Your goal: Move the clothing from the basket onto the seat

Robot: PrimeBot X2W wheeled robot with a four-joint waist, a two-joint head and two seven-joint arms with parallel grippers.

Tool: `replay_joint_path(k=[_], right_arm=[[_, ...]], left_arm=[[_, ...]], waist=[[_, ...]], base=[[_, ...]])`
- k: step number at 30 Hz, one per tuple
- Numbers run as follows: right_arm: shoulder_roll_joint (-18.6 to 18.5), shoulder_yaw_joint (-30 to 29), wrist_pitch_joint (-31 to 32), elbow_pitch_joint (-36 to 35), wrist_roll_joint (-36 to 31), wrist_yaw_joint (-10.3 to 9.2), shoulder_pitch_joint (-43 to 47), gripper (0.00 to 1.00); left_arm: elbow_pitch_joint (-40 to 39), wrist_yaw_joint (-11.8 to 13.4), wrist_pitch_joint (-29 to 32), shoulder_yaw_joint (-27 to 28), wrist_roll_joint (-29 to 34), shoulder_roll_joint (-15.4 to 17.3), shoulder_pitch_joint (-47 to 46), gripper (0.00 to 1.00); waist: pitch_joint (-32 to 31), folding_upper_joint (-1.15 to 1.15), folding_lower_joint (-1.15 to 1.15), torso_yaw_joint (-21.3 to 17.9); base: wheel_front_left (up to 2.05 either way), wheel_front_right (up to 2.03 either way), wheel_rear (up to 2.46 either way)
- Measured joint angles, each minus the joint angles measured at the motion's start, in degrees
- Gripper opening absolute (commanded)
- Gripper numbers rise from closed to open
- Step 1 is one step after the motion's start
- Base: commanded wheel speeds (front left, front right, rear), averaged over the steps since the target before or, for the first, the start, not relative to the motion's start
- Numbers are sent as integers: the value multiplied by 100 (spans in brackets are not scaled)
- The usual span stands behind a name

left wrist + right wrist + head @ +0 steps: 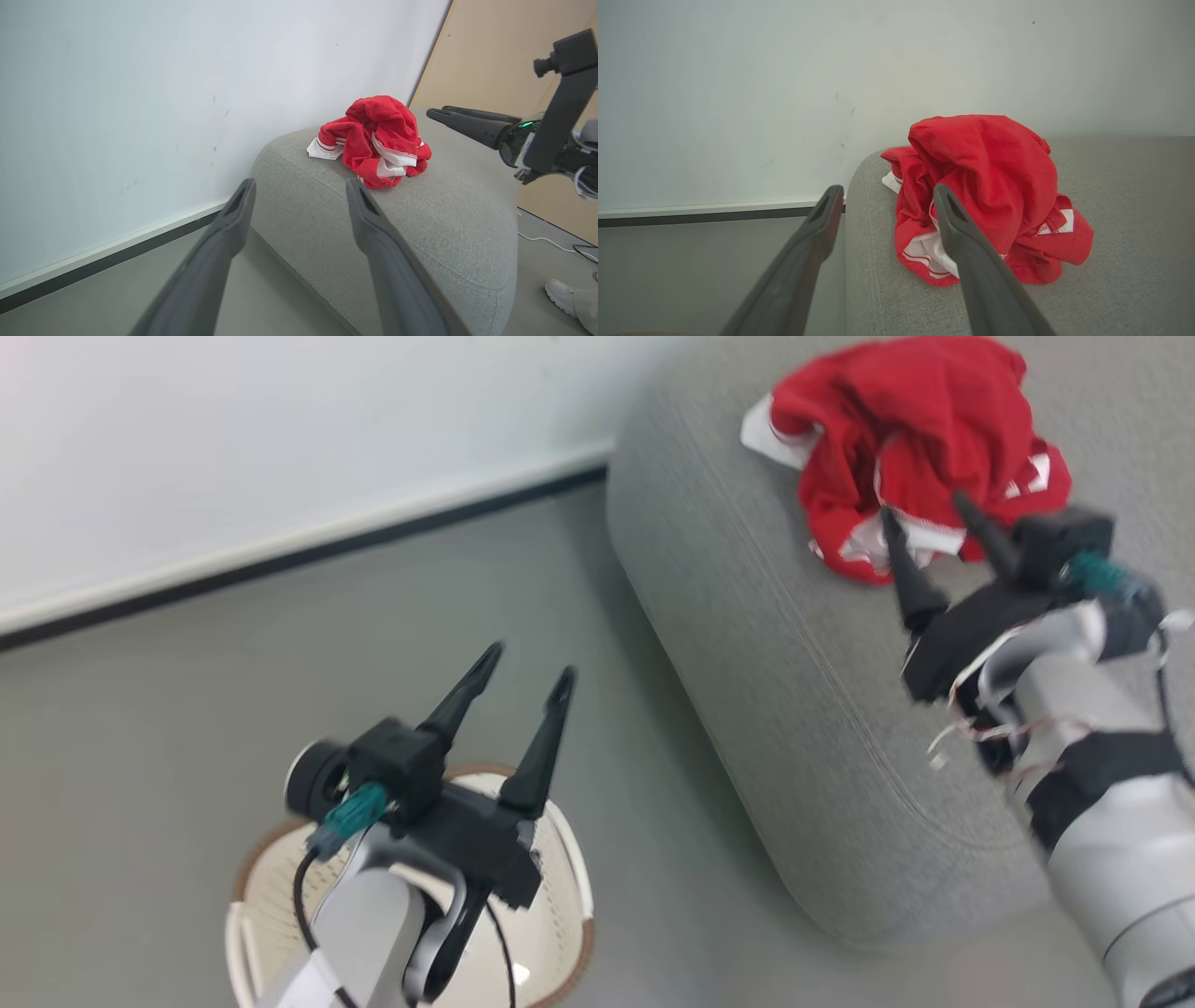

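Both hands stand open and empty: left hand [527, 665] above the basket [583, 896], right hand [924, 507] just beside the clothing [915, 429], bundled on the seat [794, 663]. Placement appears complete; next, check the basket for remaining items.

no readable text, labels or numbers anywhere

Empty left tool [527, 665] spread wide, empty right tool [924, 507] spread wide
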Motion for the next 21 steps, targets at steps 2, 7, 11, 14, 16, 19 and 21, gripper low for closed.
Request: replay_joint_path(k=[2, 7, 11, 14, 16, 19, 21], right_arm=[[76, 12, 0, -163, 37, 1, 315, 100], [147, 30, 1, -476, 49, 1, 888, 100], [207, 37, 1, -732, 49, 1, 1292, 100], [257, 38, 1, -964, 49, 0, 1554, 100], [263, 37, 1, -1123, 46, -10, 1735, 100], [290, 41, 1, -1396, 40, -86, 2000, 100], [323, 41, 1, -1589, 24, -156, 2197, 100]], left_arm=[[112, 75, -115, 92, -63, 12, 217, 100], [216, 191, -226, 212, -121, 54, 628, 100], [249, 300, -307, 347, -135, 192, 977, 100], [247, 403, -369, 471, -167, 283, 1217, 100], [243, 460, -378, 579, -171, 347, 1382, 100], [197, 558, -420, 751, -201, 447, 1656, 100], [135, 635, -445, 888, -304, 517, 1844, 100]], waist=[[-233, 0, 0, 137], [-617, 0, 0, 378], [-911, 0, 1, 565], [-1118, 0, 1, 689], [-1245, 0, 1, 764], [-1409, 0, 1, 863], [-1502, 0, 1, 917]], base=[[0, 0, 0], [0, 0, 0], [0, 0, 0], [0, 0, 0], [0, 0, 0], [0, 0, 0], [0, 0, 0]])
